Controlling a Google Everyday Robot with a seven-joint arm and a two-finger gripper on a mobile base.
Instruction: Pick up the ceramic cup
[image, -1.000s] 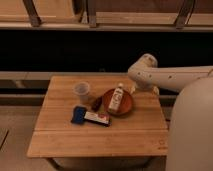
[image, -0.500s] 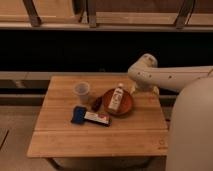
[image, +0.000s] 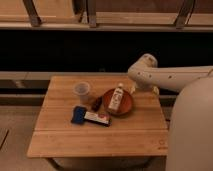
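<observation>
The robot body (image: 192, 130) fills the lower right of the frame as a big pale curve. The wooden table (image: 100, 140) takes up the centre and lower left, standing on a pale floor. Behind it a dark band runs across the frame, with wooden rails along the top edge.

The arm (image: 170, 77) reaches in from the right edge toward the middle. It bends at a rounded joint in the upper right, then turns down toward the table's far right corner. The gripper (image: 137, 88) sits at that lower end, over the far right part of the table, just beside the right rim of the plate. It is wide open, and nothing shows in its hold.

The brown plate (image: 128, 106) lies right of the table's centre. A white bottle (image: 116, 98) with a red label lies on its side across it. A flat white and red packet (image: 97, 118) lies left of the plate and lower in the frame. A blue thing (image: 78, 115) touches its left end.

The cup (image: 82, 91) stands upright on the left half of the table (pale, round, no handle). It is left of the plate and apart from it, above the blue thing in the frame. It is well to the left of the gripper, with the plate and bottle between the two. A small dark thing (image: 96, 104) lies between the cup and the plate.
</observation>
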